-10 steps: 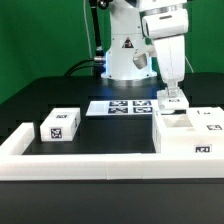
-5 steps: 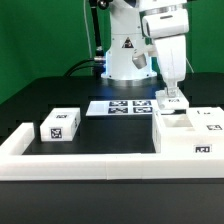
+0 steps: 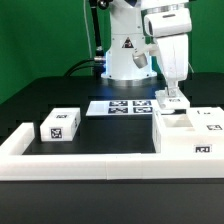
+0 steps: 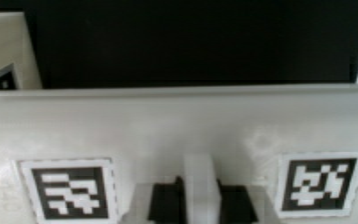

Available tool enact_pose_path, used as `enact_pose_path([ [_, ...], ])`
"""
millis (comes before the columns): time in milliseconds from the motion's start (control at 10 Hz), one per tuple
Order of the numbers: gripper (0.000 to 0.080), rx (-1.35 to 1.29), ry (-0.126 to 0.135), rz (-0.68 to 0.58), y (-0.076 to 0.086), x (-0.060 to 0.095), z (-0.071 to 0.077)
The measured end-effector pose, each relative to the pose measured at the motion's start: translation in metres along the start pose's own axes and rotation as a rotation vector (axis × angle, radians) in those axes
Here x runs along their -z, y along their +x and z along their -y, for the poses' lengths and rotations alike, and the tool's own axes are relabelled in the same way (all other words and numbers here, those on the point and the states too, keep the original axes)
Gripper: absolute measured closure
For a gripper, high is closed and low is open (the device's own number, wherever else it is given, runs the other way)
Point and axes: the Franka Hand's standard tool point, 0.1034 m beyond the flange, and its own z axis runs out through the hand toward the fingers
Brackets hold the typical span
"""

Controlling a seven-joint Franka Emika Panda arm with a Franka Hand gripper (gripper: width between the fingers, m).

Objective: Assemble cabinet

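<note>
The black table has a big white cabinet on it. The cabinet sits by the table's front edge, at the corner on the exterior view's right. It has open square holes on top and a small black-and-white tag on its front. The gripper hangs straight down over the back part of the cabinet. Its tips are down at a small white bit that sticks up there. The fingers are most likely pinching that bit, and the gripper is nearly closed. A small white box with a tag on it sits alone near the front corner on the exterior view's left, well away from the cabinet. A long low white rail runs along the front edge and turns back along the edge on the exterior view's left. The marker board lies flat in the middle of the table, toward the back edge. The wrist view is very close and blurry. It shows a white wall with two tags on it. Between the tags there is a thin white ridge with a dark shape on each side.
</note>
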Motion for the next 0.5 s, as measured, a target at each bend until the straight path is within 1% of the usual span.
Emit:
enact_pose_path([
  [100, 0.0737, -0.002, 0.002, 0.001, -0.0010, 0.0000, 0.0001],
  [400, 0.0737, -0.075, 0.024, 0.009, 0.0039, -0.0010, 0.0041],
  [500, 0.0737, -0.078, 0.026, 0.009, 0.0028, -0.0015, 0.0043],
])
